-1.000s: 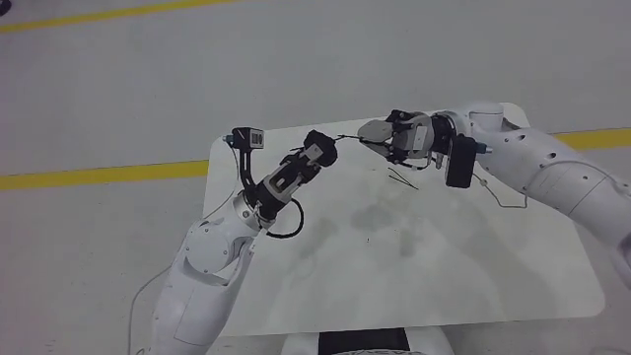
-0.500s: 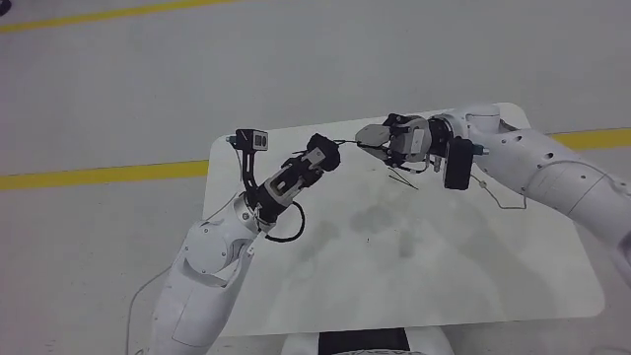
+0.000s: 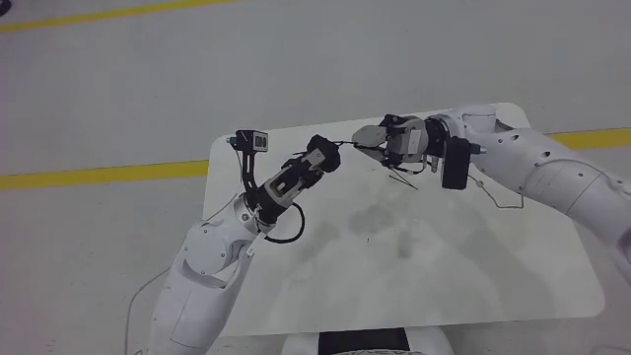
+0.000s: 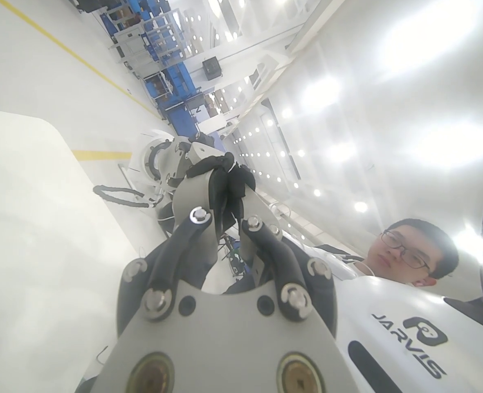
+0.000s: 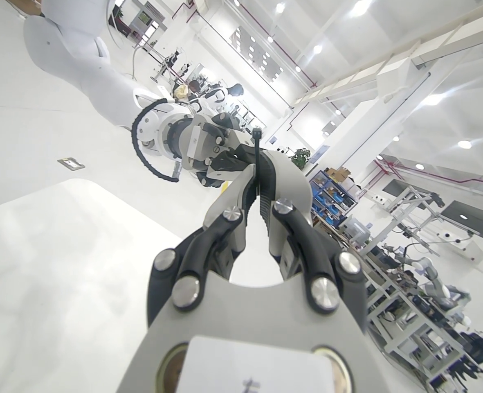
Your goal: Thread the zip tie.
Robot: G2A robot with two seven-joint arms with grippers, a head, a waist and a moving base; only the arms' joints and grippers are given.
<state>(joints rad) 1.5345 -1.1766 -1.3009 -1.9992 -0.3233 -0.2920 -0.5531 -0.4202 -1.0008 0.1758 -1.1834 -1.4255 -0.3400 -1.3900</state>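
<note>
1. The black zip tie (image 5: 259, 152) is held in the air over the far part of the white table (image 3: 473, 276), between the two grippers. Its square head (image 5: 257, 130) pokes out just past the right fingertips, and the strap runs back between them.
2. The right gripper (image 5: 260, 165) has its fingers pressed together on the strap just below the head, clamping it.
3. The left gripper (image 4: 230, 175) sits just to the left, facing the right one tip to tip and nearly touching it, with its fingers drawn together. From above, a thin dark line bridges the small gap between the two. It therefore likely pinches the tie's tail, though its own wrist view does not show the strap clearly.
4. The step in hand, as I judge it, is handing the tie over from the right gripper to the left. No closed loop is visible, so the tie is not threaded.
5. The next move calls for the left gripper to hold the tie firmly. The right gripper would then open and let go, leaving the tie straight in the left one.
6. A few loose dark ties (image 3: 402, 178) lie on the table just on the near side of the right gripper.
</note>
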